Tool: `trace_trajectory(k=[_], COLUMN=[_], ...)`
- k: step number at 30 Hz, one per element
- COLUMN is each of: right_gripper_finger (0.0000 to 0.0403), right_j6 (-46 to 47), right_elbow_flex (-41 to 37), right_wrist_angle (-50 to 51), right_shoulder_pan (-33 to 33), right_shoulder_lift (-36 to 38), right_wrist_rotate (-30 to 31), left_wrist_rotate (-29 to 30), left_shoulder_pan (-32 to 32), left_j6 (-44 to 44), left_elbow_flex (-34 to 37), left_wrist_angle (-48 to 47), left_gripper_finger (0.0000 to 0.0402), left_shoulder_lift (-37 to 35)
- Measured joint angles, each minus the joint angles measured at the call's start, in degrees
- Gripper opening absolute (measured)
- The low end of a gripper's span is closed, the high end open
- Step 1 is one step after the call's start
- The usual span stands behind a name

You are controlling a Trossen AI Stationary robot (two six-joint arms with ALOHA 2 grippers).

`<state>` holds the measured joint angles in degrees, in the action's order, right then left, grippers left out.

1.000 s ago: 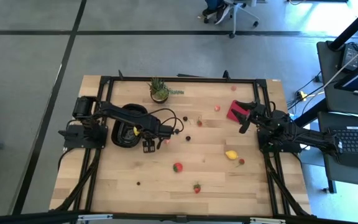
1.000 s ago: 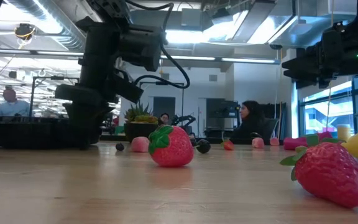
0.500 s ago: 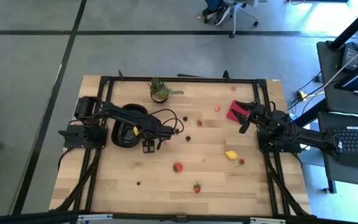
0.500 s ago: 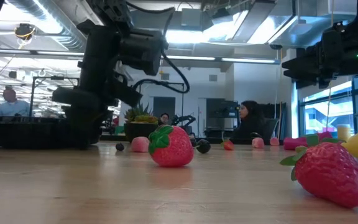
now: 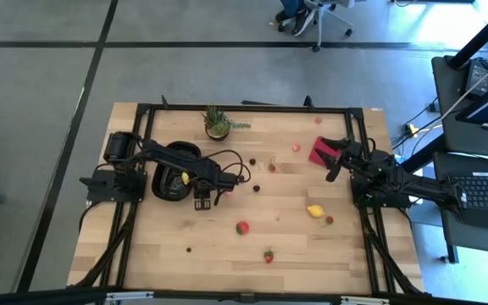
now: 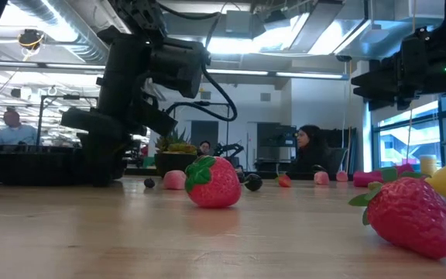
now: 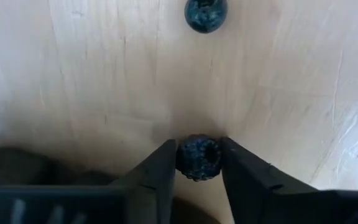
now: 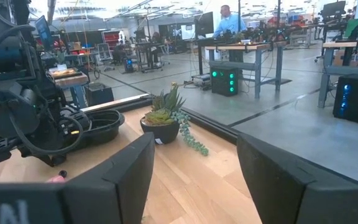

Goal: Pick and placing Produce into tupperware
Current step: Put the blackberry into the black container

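Note:
The black tupperware sits at the table's left with a yellow piece inside. My left gripper points down just right of it, shut on a small dark berry. Another dark berry lies on the wood beyond it. More produce lies loose on the table: a lemon, two strawberries and small berries. My right gripper waits open at the table's right, by the flat red square. My left gripper pinches the dark berry between its two fingers, one finger on each of its opposite sides. The fingers come from above, pointing down at the table. Whether the berry is clear of the wood, I cannot tell.
A small potted plant stands at the far edge behind the tupperware. In the low view a strawberry stands in the middle and another strawberry close at the right. A black frame borders the table. People sit in the room behind.

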<state>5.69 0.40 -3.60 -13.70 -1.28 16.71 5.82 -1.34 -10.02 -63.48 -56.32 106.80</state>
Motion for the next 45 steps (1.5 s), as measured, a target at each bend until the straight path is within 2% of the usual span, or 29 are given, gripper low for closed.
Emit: trace_trajectory(k=[2,7,13,18,25,32,38,45], right_gripper_finger=[0.0232,0.0232,0.0232,0.0232,0.0232,0.0232,0.0232,0.0232], right_j6=[0.0,-0.1,-0.2,-0.2,-0.2,0.0,0.0,0.0], right_elbow_flex=[0.0,0.0,0.0,0.0,0.0,0.0,0.0,0.0], right_wrist_angle=[0.0,0.0,0.0,0.0,0.0,0.0,0.0,-0.1], right_shoulder_pan=[0.0,0.0,0.0,0.0,0.0,0.0,0.0,0.0], right_shoulder_lift=[0.0,0.0,0.0,0.0,0.0,0.0,0.0,0.0], right_wrist_rotate=[0.0,0.0,0.0,0.0,0.0,0.1,0.1,0.1], left_wrist_rotate=[-0.1,-3.2,-12.0,-12.4,-8.8,-1.1,2.3,2.6], left_shoulder_pan=[0.0,0.1,0.0,-0.2,0.3,1.1,2.3,4.5], left_j6=[-0.1,-0.3,-0.4,-0.1,-2.9,-11.4,-18.6,-26.6], left_elbow_flex=[0.0,-0.5,-5.0,-9.8,-11.9,-11.7,-7.9,1.5], left_wrist_angle=[-0.1,-0.2,0.0,-3.3,-14.8,-21.8,-22.4,-22.4], left_gripper_finger=[0.0085,0.0083,0.0083,0.0085,0.0083,0.0083,0.0085,0.0083], left_shoulder_lift=[0.0,0.1,0.4,0.4,-3.9,-14.1,-22.5,-28.4])
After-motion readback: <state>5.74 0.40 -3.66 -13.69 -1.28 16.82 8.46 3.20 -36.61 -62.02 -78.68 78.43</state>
